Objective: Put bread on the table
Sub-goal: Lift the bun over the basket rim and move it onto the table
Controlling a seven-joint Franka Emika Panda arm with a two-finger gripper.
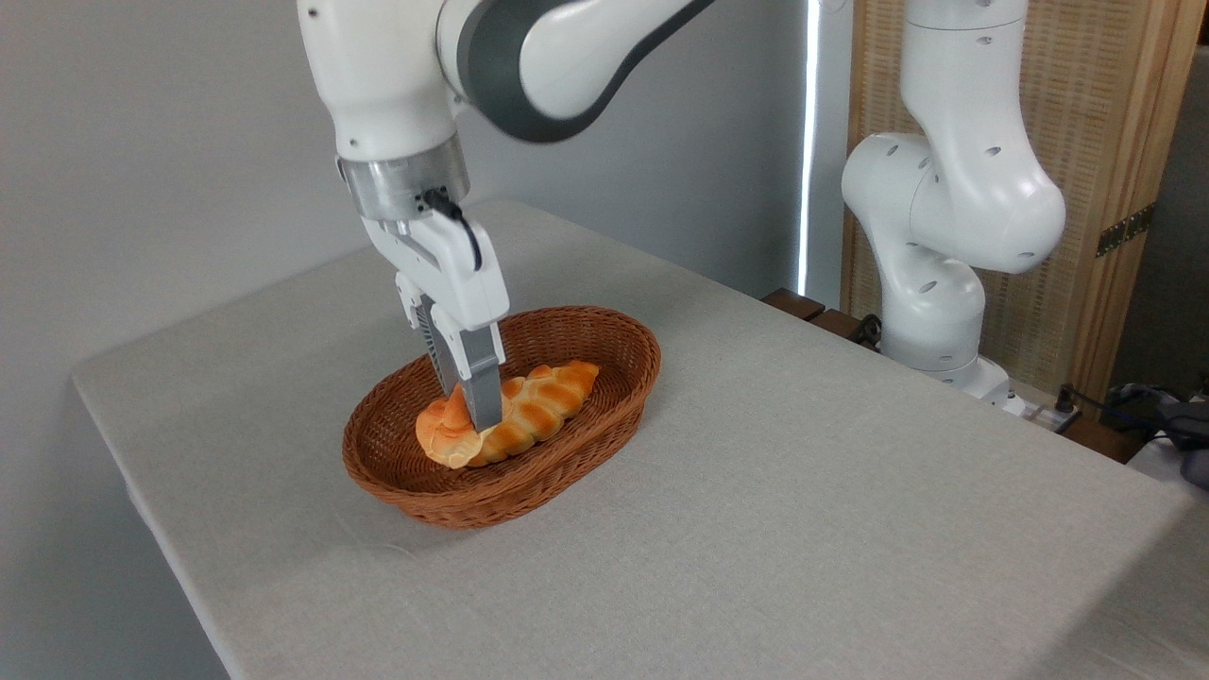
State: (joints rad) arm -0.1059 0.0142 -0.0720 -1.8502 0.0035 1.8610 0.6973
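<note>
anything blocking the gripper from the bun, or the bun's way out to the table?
Nothing blocks the gripper: its fingers are already down at the bread in the wicker basket. On the way to the table, only the basket's rim has to be cleared. The braided loaf lies against the bun's right side.

My arm (945,189): glossy white shells with dark grey joint bands and small recessed screw holes. Silver metal wrist ring (404,179), black cable looped off it. White gripper (469,401) body, grey fingers.
</note>
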